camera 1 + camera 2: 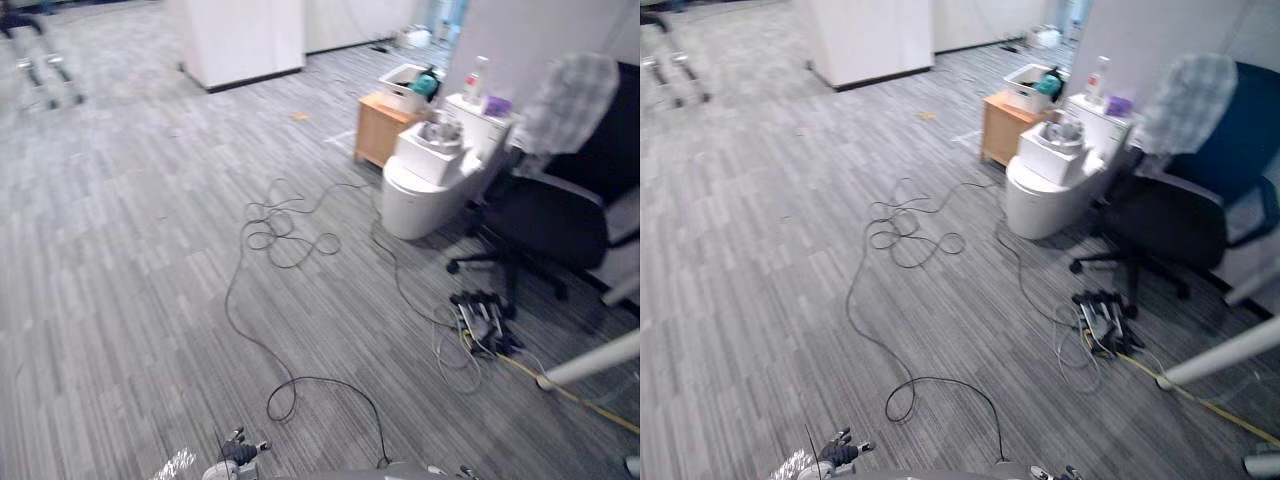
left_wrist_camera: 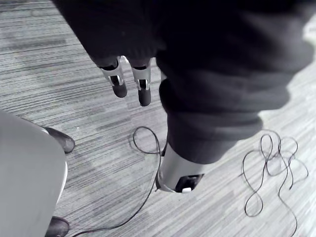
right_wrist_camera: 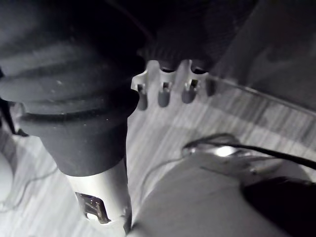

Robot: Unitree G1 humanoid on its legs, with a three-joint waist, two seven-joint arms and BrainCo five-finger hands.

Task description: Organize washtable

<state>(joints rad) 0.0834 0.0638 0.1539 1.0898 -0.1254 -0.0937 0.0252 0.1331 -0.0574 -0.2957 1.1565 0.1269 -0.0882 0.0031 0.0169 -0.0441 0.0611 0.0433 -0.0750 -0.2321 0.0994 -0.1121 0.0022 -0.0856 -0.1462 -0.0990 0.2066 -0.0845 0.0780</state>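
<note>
The wash corner stands far off at the upper right. It holds a white toilet with a white box (image 1: 430, 152) on top, a small wooden cabinet (image 1: 380, 128), and a white basket (image 1: 405, 82) with a teal item (image 1: 426, 84). A clear bottle (image 1: 477, 76) and a purple item (image 1: 497, 104) stand on the toilet's white tank. My left hand (image 2: 129, 79) hangs over the carpet, fingers straight, holding nothing. My right hand (image 3: 165, 86) also hangs low with relaxed, empty fingers.
Grey carpet (image 1: 130, 250) stretches between me and the corner, crossed by a long black cable (image 1: 285, 235). A black office chair (image 1: 545, 215) draped with a plaid cloth (image 1: 565, 100) stands beside the toilet. A power strip with plugs (image 1: 482, 318) lies nearby. White partitions (image 1: 245, 40) stand behind.
</note>
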